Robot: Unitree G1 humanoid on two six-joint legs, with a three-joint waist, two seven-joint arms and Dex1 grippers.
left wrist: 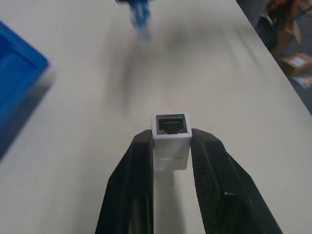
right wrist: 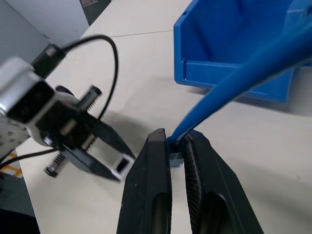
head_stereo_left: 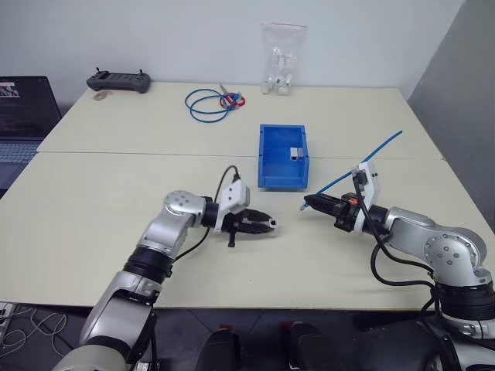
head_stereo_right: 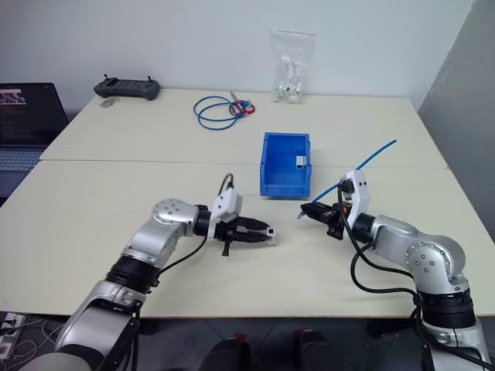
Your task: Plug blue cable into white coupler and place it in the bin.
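Note:
My left gripper (head_stereo_left: 270, 226) is shut on the white coupler (left wrist: 170, 134), holding it just above the table with its dark socket face pointing up. My right gripper (head_stereo_left: 308, 205) is shut on the blue cable (head_stereo_left: 377, 148) near its tip. The cable rises up and to the right behind it. The cable's end (right wrist: 176, 155) sits between the right fingers, and its plug is mostly hidden there. A short gap separates the two grippers, which face each other in front of the bin (head_stereo_left: 282, 180). The coupler (right wrist: 122, 167) also shows in the right wrist view.
A small grey block (head_stereo_left: 295, 153) lies inside the bin. At the table's far side are a coiled blue cable (head_stereo_left: 207, 104), a clear bag of white pieces (head_stereo_left: 281, 58) and a black controller (head_stereo_left: 117, 80). A laptop (head_stereo_left: 23, 116) stands at the left edge.

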